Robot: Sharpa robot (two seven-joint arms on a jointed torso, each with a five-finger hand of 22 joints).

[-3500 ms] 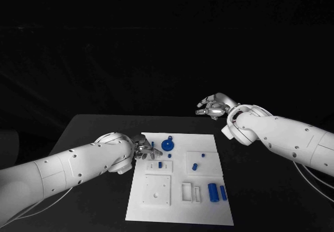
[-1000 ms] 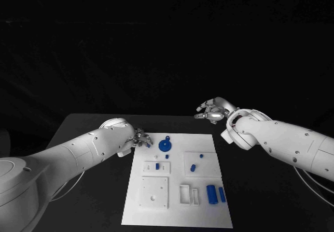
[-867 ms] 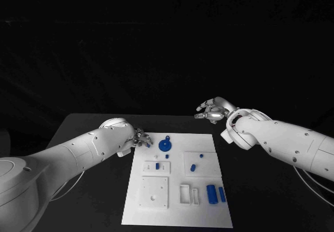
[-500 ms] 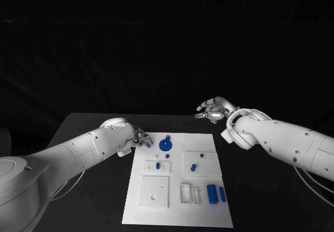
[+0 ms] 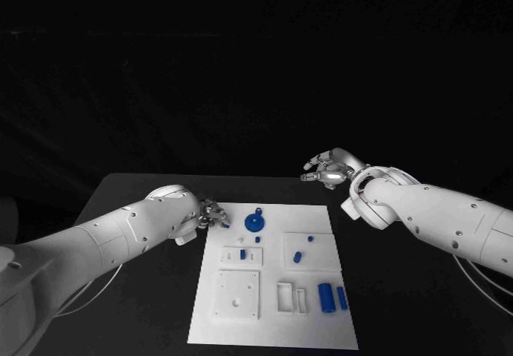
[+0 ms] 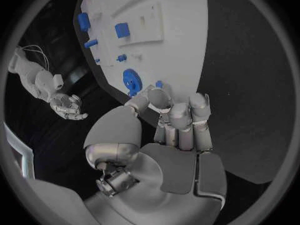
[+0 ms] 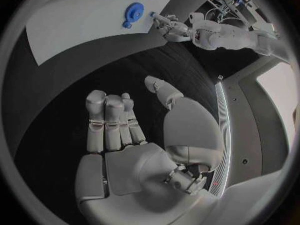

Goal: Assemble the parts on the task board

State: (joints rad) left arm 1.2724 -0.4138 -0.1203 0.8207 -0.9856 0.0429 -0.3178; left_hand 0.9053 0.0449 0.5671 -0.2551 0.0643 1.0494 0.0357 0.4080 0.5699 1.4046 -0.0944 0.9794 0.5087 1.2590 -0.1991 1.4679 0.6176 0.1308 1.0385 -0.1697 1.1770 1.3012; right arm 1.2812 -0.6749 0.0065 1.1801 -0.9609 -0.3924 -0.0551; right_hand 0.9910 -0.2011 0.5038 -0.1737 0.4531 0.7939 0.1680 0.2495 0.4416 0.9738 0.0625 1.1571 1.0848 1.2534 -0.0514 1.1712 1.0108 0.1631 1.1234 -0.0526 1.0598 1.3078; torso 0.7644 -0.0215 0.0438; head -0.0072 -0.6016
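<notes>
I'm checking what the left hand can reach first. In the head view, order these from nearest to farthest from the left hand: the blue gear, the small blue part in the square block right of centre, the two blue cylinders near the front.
From the left hand:
1. Blue gear, just beside it, at the board's far end.
2. Small blue part, mid-board, right of centre.
3. Two blue cylinders, near the front right; farthest.

Just a plain black table (image 5: 139, 297) under everything. Its surface looks matte. Behind its far edge there's only darkness

Bare black table (image 5: 139, 297) flanks the task board (image 5: 273, 322); the blue gear (image 5: 254, 222) stands near its far edge.
</notes>
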